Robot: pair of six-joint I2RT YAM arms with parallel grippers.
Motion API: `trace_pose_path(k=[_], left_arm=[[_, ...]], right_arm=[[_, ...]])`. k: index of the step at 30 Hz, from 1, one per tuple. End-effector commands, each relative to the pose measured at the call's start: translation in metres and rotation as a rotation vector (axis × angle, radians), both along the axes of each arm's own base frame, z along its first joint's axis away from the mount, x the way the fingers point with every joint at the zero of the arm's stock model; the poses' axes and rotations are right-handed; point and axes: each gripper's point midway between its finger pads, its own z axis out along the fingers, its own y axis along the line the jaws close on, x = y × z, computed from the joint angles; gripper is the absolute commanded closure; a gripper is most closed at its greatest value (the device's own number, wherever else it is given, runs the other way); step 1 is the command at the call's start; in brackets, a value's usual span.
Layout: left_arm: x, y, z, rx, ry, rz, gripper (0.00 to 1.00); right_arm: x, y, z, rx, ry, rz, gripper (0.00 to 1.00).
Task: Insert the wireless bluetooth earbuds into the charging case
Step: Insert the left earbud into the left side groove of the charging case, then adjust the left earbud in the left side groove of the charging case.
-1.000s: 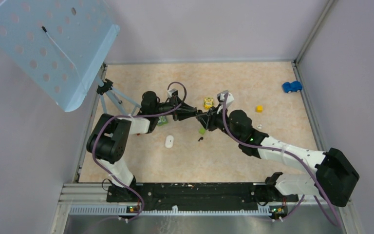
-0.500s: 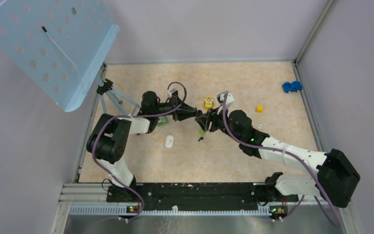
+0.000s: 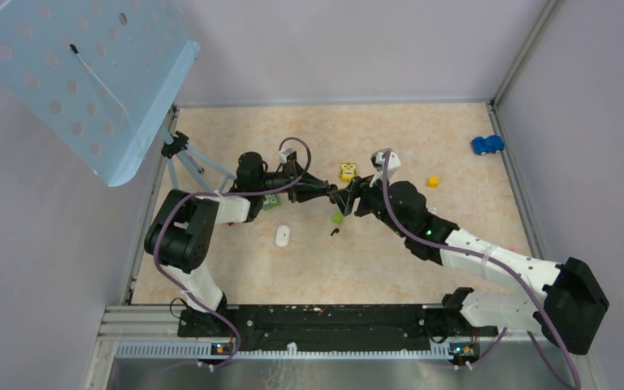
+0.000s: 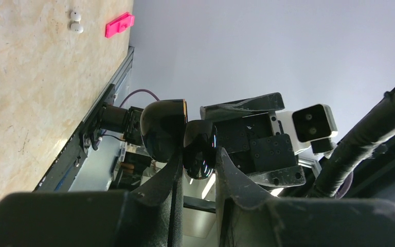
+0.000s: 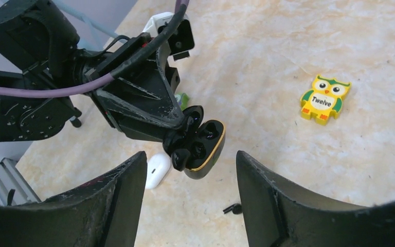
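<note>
Left gripper (image 4: pixel 199 160) clamps the open charging case (image 5: pixel 204 148); right gripper (image 3: pixel 351 197), jaws apart, faces the case; an earbud (image 5: pixel 232 208) lies near it.

One black charging case (image 5: pixel 200 149). One black earbud (image 3: pixel 335 232) lies loose on the table (image 3: pixel 422 122); whether another sits in the case cannot be told. One white case (image 3: pixel 282 236), one yellow owl (image 3: pixel 347 171), one blue car (image 3: pixel 487 145), one yellow cube (image 3: pixel 432 181), one green cube (image 3: pixel 337 217), one pink block (image 4: pixel 119 24), two small white beads (image 4: pixel 75 15).
</note>
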Motion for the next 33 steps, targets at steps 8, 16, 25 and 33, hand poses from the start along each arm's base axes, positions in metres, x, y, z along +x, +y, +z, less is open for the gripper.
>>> trace_pose_path(k=[8,16,25,33], left_arm=[[0.005,-0.001,0.013,-0.013,-0.086,-0.002,1.00],[0.005,-0.001,0.012,-0.012,-0.090,-0.003,1.00],[0.005,-0.001,0.012,-0.011,-0.093,0.000,1.00],[0.006,-0.001,0.012,-0.011,-0.095,-0.002,1.00]], right_arm=[[0.012,0.009,0.018,0.011,0.026,-0.050,0.37],[0.008,0.010,-0.002,-0.038,0.057,-0.025,0.37],[0.011,0.004,-0.009,-0.067,0.064,-0.051,0.37],[0.010,-0.003,-0.018,-0.092,0.079,-0.066,0.38]])
